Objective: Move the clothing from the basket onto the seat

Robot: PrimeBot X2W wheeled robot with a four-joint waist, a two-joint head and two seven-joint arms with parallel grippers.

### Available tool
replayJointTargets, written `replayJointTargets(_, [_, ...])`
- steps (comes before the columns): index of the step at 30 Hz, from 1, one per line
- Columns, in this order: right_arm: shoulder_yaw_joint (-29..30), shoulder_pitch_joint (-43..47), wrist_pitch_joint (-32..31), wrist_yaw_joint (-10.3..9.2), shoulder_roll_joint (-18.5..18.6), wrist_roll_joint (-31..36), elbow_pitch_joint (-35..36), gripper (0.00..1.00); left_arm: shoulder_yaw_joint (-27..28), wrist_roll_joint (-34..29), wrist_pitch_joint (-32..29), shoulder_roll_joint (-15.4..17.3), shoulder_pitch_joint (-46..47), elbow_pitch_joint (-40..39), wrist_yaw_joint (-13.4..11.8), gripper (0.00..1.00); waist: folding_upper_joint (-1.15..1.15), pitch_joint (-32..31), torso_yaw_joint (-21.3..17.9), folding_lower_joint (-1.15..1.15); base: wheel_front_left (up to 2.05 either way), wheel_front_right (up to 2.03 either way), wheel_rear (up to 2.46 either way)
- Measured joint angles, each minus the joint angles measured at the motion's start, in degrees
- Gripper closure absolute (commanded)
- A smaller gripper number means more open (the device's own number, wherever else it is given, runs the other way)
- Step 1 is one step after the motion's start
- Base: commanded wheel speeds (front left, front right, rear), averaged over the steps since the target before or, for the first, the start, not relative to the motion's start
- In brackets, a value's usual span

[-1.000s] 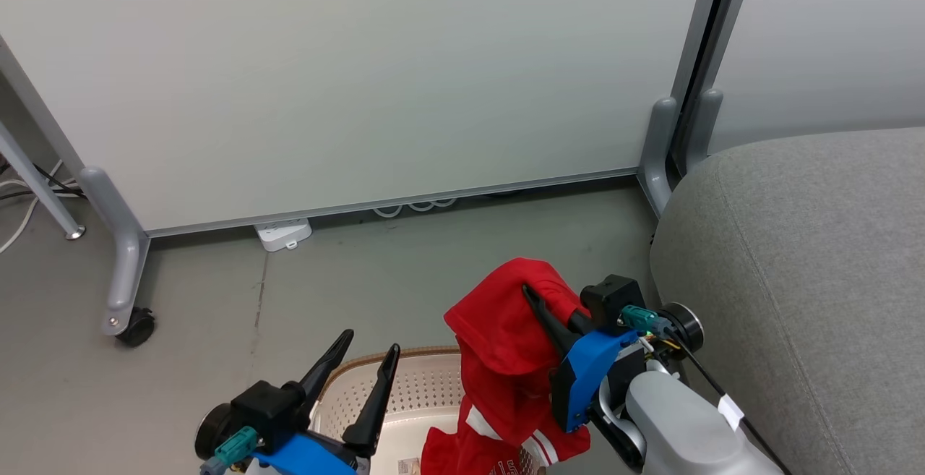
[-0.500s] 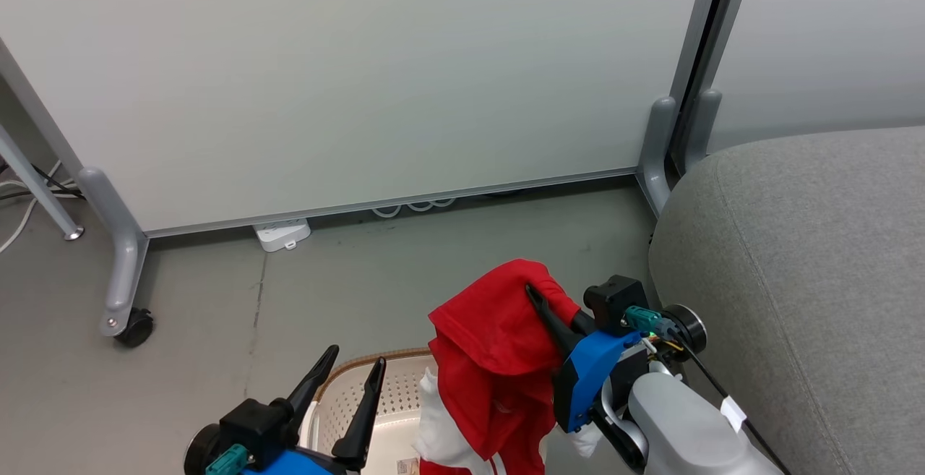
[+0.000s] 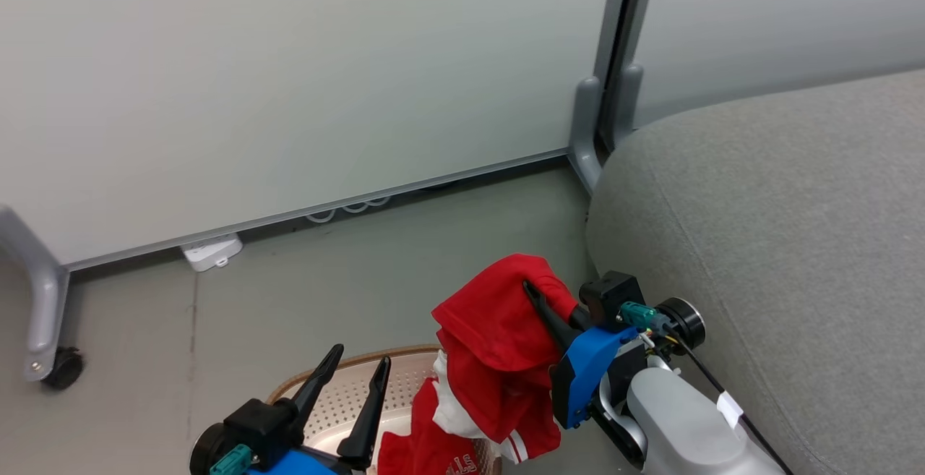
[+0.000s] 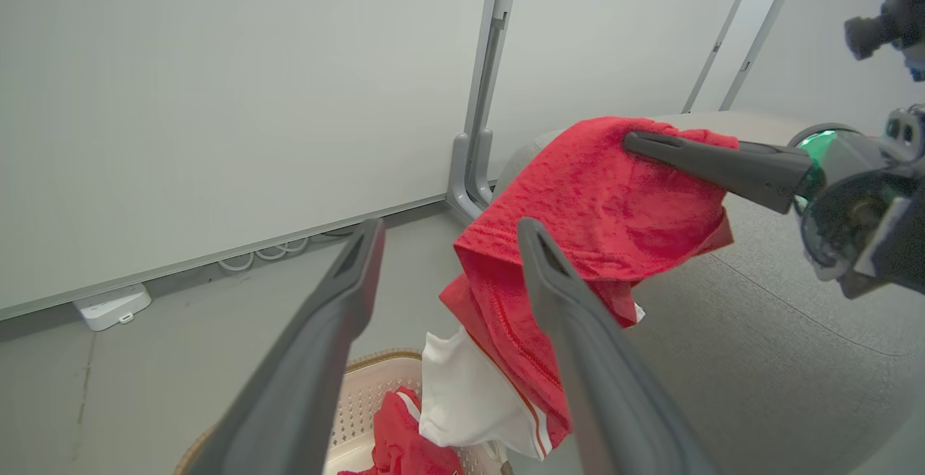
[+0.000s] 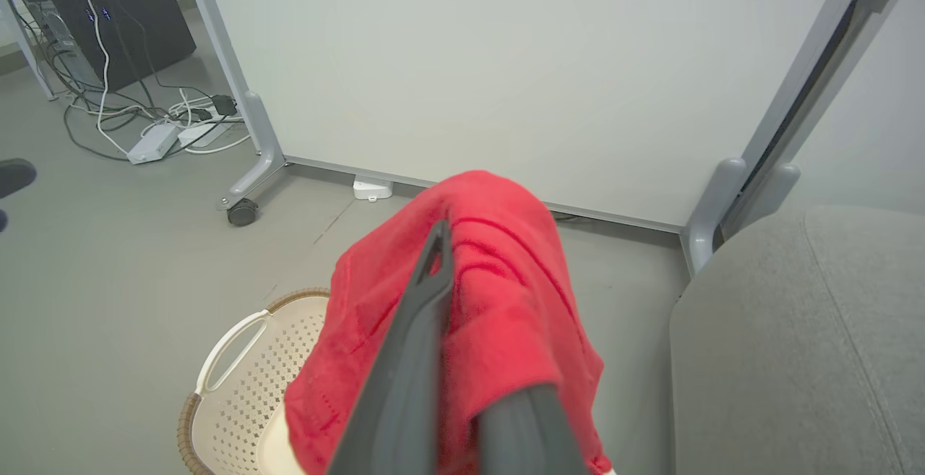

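While the right pincer (image 3: pixel 532 291) is closed on a red garment with white panels (image 3: pixel 498 345), the head view shows that garment hanging in the air above the right side of the cream laundry basket (image 3: pixel 340 397), just beside the rounded left edge of the light-grey seat (image 3: pixel 780 229). Its striped hem dangles at the level of the basket's brown rim. A second red garment (image 3: pixel 423 453) lies inside the basket, with white lettering too partly seen to read. The basket stands on the grey floor (image 3: pixel 325 280). The left pincer (image 3: pixel 361 354) hovers over the basket's left part, its two fingers apart and holding nothing. Behind stand a pale partition panel (image 3: pixel 289 84) on a castor (image 3: pixel 61 372), and a white power strip (image 3: pixel 211 252) at the panel's foot.

In the left wrist view, the left pincer's fingers spread wide with only air between them. Beyond them the lifted garment drapes from the right pincer, one dark finger lying across the top of the fabric; a white panel with red-white trim hangs down over the basket, where the second garment sits.

In the right wrist view, the right pincer's fingers lie close together with red fabric bunched over and between them. The basket, one side handle showing, is at the lower left, and the seat at the right.
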State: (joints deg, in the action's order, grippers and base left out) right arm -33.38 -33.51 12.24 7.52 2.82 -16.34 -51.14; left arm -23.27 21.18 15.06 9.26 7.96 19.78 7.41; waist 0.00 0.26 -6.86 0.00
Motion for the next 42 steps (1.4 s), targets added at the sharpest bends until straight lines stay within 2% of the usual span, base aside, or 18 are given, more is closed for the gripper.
replayJointTargets(13, [2.37,-0.30,-0.04,-0.01,0.07,1.85,-0.22,1.00,-0.98,-0.11,0.00,-0.31,0.86,-0.87,0.00,0.00,0.00,1.48,-11.74,0.00,0.00,0.00,0.00])
replayJointTargets(23, [2.80,-0.21,0.14,0.00,0.05,1.86,0.74,1.00,-1.18,-0.16,0.00,0.67,1.91,-0.73,0.00,0.00,0.00,3.05,-18.09,0.00,0.00,0.00,0.00])
replayJointTargets(28, [2.90,-0.03,0.21,0.00,0.05,1.79,0.81,1.00,-1.57,-0.15,0.00,0.92,2.26,-0.66,0.01,0.00,0.00,3.53,-19.21,0.00,0.00,0.00,0.00])
replayJointTargets(38, [3.99,0.02,0.33,0.00,0.05,1.60,1.04,1.00,-2.11,0.01,0.00,1.30,2.47,-0.44,0.07,0.00,0.00,3.93,-18.92,0.00,0.00,0.00,0.00])
replayJointTargets(42, [7.86,-2.78,-0.04,0.00,0.26,3.59,-0.07,1.00,-2.35,-0.02,0.00,1.37,2.94,-0.74,0.07,0.00,0.00,5.10,-18.33,0.00,0.00,0.00,0.00])
